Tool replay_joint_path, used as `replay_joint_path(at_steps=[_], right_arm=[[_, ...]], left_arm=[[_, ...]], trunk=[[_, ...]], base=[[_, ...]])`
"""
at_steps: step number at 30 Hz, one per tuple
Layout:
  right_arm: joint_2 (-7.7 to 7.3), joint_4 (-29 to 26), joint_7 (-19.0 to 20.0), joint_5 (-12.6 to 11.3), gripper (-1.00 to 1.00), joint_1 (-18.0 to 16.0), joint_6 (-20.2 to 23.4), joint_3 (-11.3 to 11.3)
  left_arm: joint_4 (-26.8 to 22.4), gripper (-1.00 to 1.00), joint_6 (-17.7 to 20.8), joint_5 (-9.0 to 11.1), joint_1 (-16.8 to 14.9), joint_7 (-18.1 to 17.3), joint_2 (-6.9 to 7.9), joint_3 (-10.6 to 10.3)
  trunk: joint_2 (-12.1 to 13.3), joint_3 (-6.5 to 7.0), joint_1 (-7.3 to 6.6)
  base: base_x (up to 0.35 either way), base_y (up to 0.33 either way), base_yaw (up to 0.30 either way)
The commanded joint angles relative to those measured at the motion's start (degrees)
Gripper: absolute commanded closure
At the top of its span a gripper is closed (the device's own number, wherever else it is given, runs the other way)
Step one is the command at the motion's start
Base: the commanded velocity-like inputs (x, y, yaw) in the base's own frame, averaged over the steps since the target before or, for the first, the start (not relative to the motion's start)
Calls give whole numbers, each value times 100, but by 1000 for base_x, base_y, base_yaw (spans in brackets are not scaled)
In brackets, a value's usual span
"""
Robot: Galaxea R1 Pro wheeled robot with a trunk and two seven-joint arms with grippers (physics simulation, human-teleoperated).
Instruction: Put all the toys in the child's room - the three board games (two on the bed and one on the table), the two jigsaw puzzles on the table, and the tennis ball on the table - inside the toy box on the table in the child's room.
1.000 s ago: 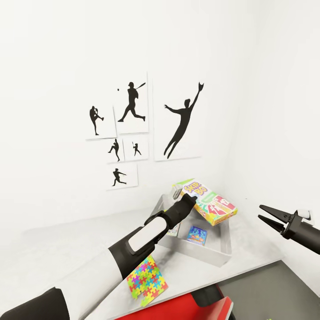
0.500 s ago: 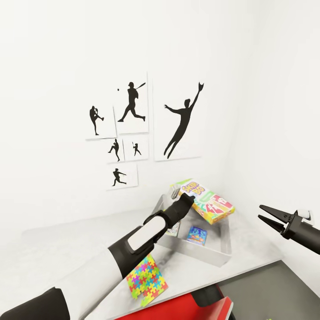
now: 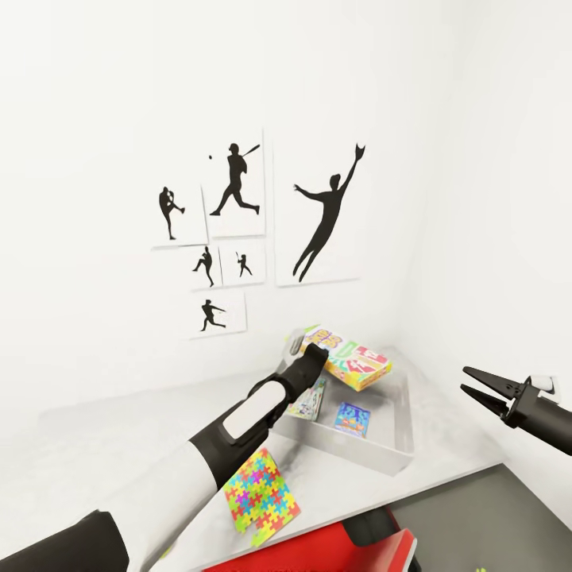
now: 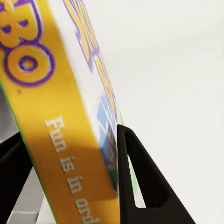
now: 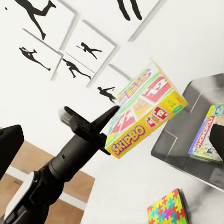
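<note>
My left gripper (image 3: pixel 315 350) is shut on one end of the colourful Skip-Bo board game box (image 3: pixel 353 362), which it holds tilted above the grey toy box (image 3: pixel 357 458). In the left wrist view the box's yellow edge (image 4: pixel 56 126) sits between the black fingers (image 4: pixel 140 186). A green-edged board game (image 3: pixel 308 400) and a small blue box (image 3: pixel 352 419) lie inside the toy box. A bright jigsaw puzzle (image 3: pixel 260 499) lies flat on the white table (image 3: pixel 119 445), in front of the toy box. My right gripper (image 3: pixel 470 382) hangs open and empty to the right.
Baseball silhouette pictures (image 3: pixel 238 230) hang on the white wall behind the table. A red object (image 3: pixel 318 552) sits below the table's front edge, beside dark floor (image 3: pixel 492 516). The right wrist view shows the held Skip-Bo box (image 5: pixel 144 114), the toy box (image 5: pixel 179 156) and the puzzle (image 5: pixel 168 210).
My left gripper has brought the Skip-Bo box down and to the left, closer over the toy box, and the box lies flatter. The right arm has stayed put.
</note>
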Motion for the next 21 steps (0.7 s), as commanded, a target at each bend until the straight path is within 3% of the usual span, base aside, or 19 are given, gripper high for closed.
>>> replay_joint_path(at_steps=[1, 15, 21], right_arm=[[0, 2, 51, 45, -100, -7, 22, -6], [0, 2, 39, 45, -100, -5, 22, -5], [0, 10, 35, 45, -100, -6, 22, -5]], left_arm=[[18, 100, -26, 31, -8, 40, 0, -14], [317, 100, -263, -2, -8, 68, 0, -67], [334, 100, -263, -36, -8, 68, 0, -341]], trunk=[[-13, -21, 3], [-13, -150, 3], [-13, -205, 3]], base=[[0, 0, 0], [0, 0, 0], [0, 0, 0]])
